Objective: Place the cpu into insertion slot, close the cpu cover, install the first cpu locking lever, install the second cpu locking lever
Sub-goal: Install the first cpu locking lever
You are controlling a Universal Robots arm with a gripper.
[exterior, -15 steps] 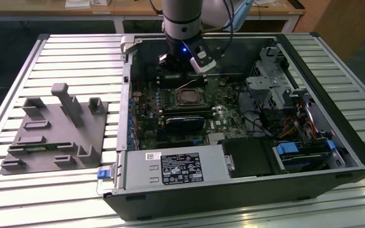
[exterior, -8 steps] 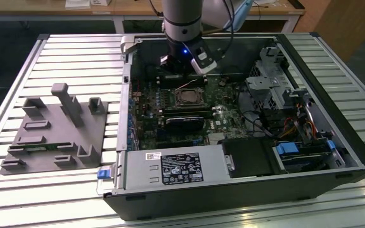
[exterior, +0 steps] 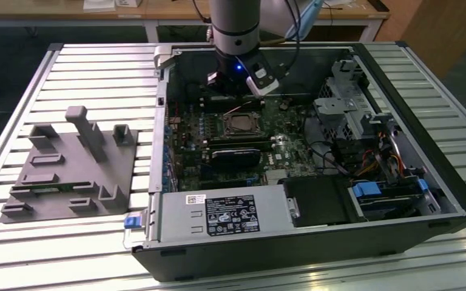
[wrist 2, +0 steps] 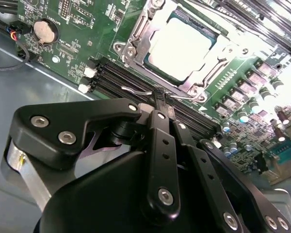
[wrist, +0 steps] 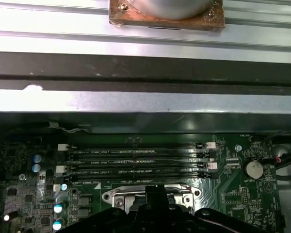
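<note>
Your black tool (wrist 2: 160, 95) is resting closed against the thin wire locking lever (wrist 2: 136, 90), beside the pale square cpu (wrist 2: 182, 46) sitting under the silvery frame cpu cover (wrist 2: 138, 35). A slipping tip risks gouging the green circuit board (wrist 2: 75, 24).

Cpu (wrist 2: 182, 46) in insertion slot (wrist 2: 158, 72) (under cpu cover (wrist 2: 137, 41))

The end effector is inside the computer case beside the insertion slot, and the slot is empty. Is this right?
No: the insertion slot is not empty. The second wrist view shows the cpu lying in it, with the end effector beside it.
</note>
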